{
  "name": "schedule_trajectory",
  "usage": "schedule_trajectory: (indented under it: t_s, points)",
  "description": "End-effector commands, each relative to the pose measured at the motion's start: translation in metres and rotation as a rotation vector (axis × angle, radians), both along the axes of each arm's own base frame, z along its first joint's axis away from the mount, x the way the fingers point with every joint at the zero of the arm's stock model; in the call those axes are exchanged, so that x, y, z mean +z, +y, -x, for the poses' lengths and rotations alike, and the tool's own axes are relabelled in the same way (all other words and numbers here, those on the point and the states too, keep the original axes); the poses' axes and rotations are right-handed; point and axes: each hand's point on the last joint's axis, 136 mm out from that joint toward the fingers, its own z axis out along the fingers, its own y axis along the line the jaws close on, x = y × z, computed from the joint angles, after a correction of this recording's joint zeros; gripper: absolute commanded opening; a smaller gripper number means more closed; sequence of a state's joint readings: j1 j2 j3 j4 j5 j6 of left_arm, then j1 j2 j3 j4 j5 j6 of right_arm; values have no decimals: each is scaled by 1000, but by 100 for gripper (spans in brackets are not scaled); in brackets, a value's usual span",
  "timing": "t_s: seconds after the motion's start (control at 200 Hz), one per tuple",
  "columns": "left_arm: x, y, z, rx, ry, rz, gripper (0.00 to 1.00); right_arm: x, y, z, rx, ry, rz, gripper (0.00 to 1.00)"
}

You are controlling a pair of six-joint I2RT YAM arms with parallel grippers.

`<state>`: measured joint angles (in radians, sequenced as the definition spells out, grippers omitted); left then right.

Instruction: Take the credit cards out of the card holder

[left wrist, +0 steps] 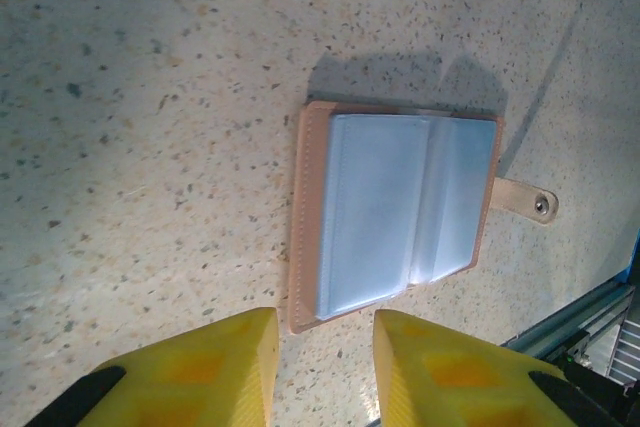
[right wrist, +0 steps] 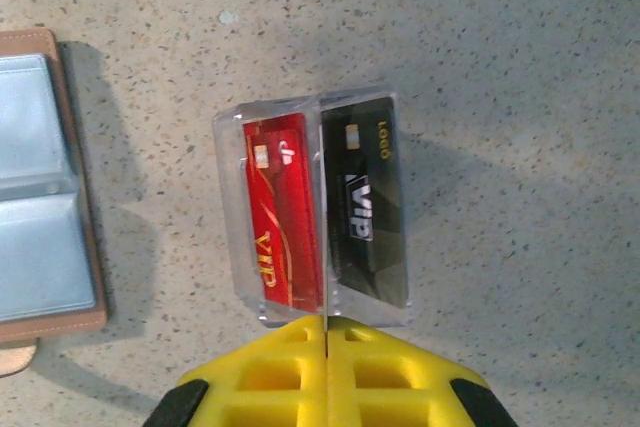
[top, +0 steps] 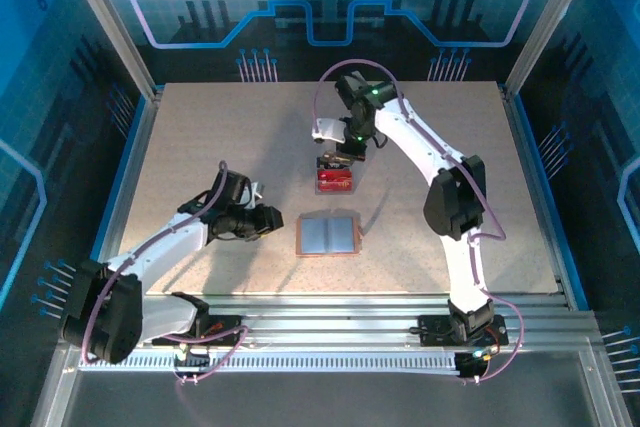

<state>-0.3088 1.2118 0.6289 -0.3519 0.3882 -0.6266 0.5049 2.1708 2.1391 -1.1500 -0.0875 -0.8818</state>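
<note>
The left gripper (left wrist: 322, 335) has its yellow jaws parted with nothing between them. It hovers at the near edge of the tan-brown leather-like folding card holder (left wrist: 400, 212). The holder lies spread open and flat on the speckled beige table (left wrist: 130, 147), its grey-blue inner sleeves facing up and its clasp tab (left wrist: 525, 202) sticking out to one side.

The right gripper (right wrist: 325, 335) has its jaws pressed together on nothing, well above a small clear plastic rectangular tray (right wrist: 230, 142). In the tray, a red plastic credit card (right wrist: 285, 217) and a dark plastic credit card (right wrist: 370, 217) sit side by side. The tray stands near the card holder without touching it.
</note>
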Motion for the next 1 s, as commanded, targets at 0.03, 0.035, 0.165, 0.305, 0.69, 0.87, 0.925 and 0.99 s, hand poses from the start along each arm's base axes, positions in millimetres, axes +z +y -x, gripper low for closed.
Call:
schedule_trajectory:
  t_s: [0.03,0.035,0.165,0.305,0.69,0.87,0.925,0.99]
  points:
    - [-7,9,8,35,33,-6,31,-6,2,3,59,34,48,0]
    - [-7,9,8,35,34,-5,31,-7,2,2,59,34,50,0]
    - [-10,8,7,40,40,1,31,-15,3,-7,64,33,75,0]
    - [-11,8,6,31,50,-3,31,-24,6,-12,71,49,86,0]
    - [-15,11,10,31,62,-4,31,-48,11,-3,107,116,103,0]
    - [-15,12,11,40,60,1,31,-53,14,-1,117,124,106,0]
    - [-16,12,11,36,61,0,31,-55,15,-2,115,116,116,0]
    - [-16,12,11,29,65,-5,31,-51,16,-4,111,105,112,2]
